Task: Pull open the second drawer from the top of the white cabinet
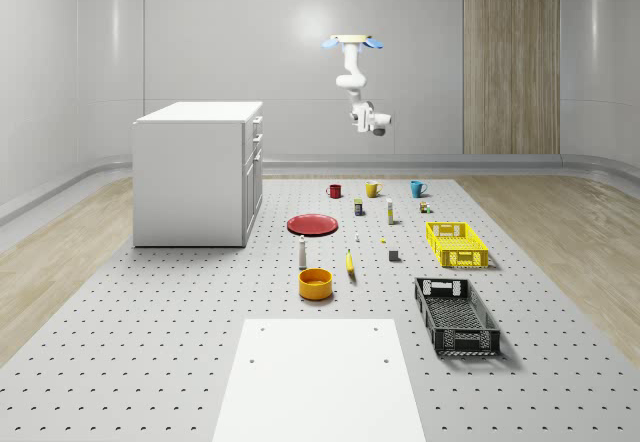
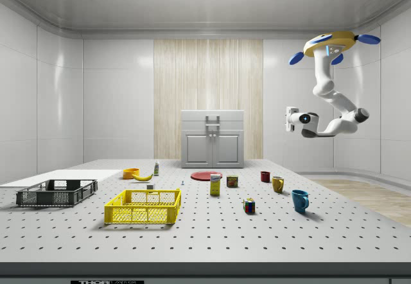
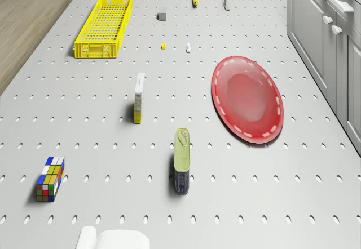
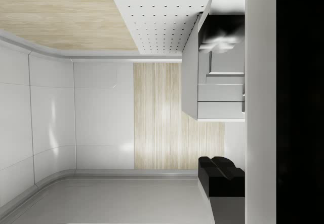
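I hover high above the far end of the perforated grey table (image 1: pixel 150 342), my pincer (image 2: pixel 289 119) held out level in open air, gripping nothing; how far it is open I cannot tell. The white box-shaped cabinet (image 1: pixel 198 174) stands well apart from my pincer, lower down, its second drawer (image 2: pixel 212 124) flush and closed. The round red plate (image 3: pixel 247 98) lies below.

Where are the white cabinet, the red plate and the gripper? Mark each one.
white cabinet (image 1: pixel 190 177): whole-scene view, side wall.
red plate (image 3: pixel 247 99): drone view, middle of dish.
gripper (image 2: pixel 289 120): side view, finger end.
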You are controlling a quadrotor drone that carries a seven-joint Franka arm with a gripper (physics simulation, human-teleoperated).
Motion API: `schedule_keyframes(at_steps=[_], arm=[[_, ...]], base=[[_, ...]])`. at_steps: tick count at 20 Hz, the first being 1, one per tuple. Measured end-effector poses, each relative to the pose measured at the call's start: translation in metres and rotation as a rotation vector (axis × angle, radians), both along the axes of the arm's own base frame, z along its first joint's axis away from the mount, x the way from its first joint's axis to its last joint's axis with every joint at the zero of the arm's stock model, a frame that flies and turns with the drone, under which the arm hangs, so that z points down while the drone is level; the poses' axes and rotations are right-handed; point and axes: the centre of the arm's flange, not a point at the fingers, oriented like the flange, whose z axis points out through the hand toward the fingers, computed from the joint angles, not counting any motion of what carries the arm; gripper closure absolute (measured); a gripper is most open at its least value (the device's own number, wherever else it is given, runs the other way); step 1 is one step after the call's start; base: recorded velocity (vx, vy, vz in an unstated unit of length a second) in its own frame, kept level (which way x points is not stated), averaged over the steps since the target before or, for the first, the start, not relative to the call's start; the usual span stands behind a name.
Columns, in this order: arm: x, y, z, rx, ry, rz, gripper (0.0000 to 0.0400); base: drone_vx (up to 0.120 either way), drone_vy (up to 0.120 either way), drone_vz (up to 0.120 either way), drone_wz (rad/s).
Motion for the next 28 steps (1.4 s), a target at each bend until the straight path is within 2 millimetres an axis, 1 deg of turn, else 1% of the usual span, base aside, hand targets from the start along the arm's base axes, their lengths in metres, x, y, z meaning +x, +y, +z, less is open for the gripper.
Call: schedule_keyframes(at_steps=[28], arm=[[0.0001, -0.0002, -0.0034, 0.033, 0.001, 0.0, 0.01]], base=[[0.12, -0.12, 0.0, 0.0]])
